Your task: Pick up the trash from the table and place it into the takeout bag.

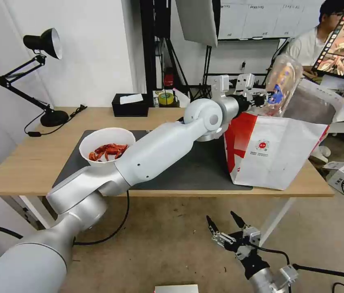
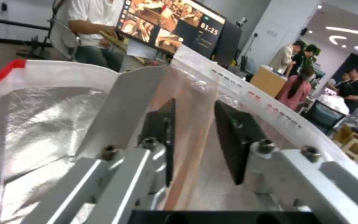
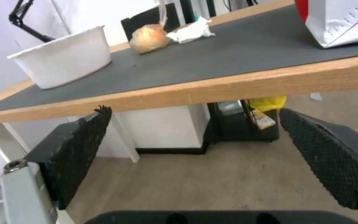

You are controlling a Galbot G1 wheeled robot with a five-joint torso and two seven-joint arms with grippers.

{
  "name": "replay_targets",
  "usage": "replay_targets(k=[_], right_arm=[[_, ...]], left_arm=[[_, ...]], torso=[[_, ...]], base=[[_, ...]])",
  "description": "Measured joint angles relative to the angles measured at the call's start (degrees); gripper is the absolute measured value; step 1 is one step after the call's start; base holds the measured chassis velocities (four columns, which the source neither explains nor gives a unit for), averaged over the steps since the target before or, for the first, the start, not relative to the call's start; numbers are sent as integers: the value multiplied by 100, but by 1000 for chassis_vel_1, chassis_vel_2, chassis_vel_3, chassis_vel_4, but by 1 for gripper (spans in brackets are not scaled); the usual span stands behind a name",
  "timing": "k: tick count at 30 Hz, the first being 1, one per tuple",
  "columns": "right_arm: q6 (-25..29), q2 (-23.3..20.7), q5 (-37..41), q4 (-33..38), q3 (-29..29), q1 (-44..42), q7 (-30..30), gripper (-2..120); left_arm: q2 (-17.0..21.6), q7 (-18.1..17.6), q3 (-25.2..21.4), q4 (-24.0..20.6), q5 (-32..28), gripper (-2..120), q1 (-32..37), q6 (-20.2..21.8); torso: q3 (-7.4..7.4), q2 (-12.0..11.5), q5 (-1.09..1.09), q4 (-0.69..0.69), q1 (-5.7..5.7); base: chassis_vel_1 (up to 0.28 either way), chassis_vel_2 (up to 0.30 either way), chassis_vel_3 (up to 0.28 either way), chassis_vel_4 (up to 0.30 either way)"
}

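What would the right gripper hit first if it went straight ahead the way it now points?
Probably the underside or front edge of the table. The right gripper, open and parked low in front of the desk, points up toward that edge, with open space under the tabletop straight ahead; depth is unclear, so the exact contact point is a guess.

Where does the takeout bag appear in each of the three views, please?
Head view: the takeout bag stands at the table's right end, under the left gripper holding the clear tray.
Left wrist view: its foil lining lies behind the fingers.
Right wrist view: its corner rests on the mat.
Shared landmark: the bag's red panel.
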Motion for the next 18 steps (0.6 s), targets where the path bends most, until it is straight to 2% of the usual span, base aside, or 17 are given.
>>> replay_targets(k=[2, 3, 6, 8, 10, 13, 14, 17, 18], right_arm=[[-4, 0, 2, -16, -13, 5, 4, 100], [-4, 0, 2, -16, -13, 5, 4, 100], [-11, -3, 10, -19, -20, 17, 7, 100], [-13, -4, 12, -19, -22, 18, 7, 100], [-17, -13, 17, -16, -28, 22, 8, 100], [-19, -25, 26, -9, -30, 34, 8, 100], [-21, -43, 34, -7, -35, 46, 8, 100], [-22, -61, 51, -3, -37, 57, 8, 100], [-24, -83, 92, 2, -39, 69, 9, 100]], left_arm=[[-1, -2, -13, -13, -82, 44, -8, 21], [-1, -2, -13, -13, -82, 44, -8, 21], [-18, -8, -96, -13, -111, 59, -16, 23], [-12, -12, -143, -34, -128, 63, -16, 23], [132, -17, -228, -199, -169, 74, -15, 11], [330, -23, -255, -350, -140, 81, 2, -23], [512, -28, -299, -484, -79, 90, 42, -68], [673, -34, -359, -603, -27, 94, 98, -113], [836, -36, -412, -740, 33, 99, 165, -169]], torso=[[0, 0, 0, -1, 0], [0, 0, 0, -1, 0], [0, 0, 0, -1, 0], [0, 0, 0, -1, 0], [0, 0, 0, -3, 0], [0, 0, 0, -2, 0], [0, 0, -1, 0, 0], [0, 0, -2, 1, -1], [0, 0, -2, 0, 0]], base=[[0, 0, 0, 0], [0, 0, 0, 0], [0, 0, 0, 0], [0, 0, 0, 0], [0, 0, 0, 0], [0, 0, 0, 0], [0, 0, 0, 0], [0, 0, 0, 0], [0, 0, 0, 0]])
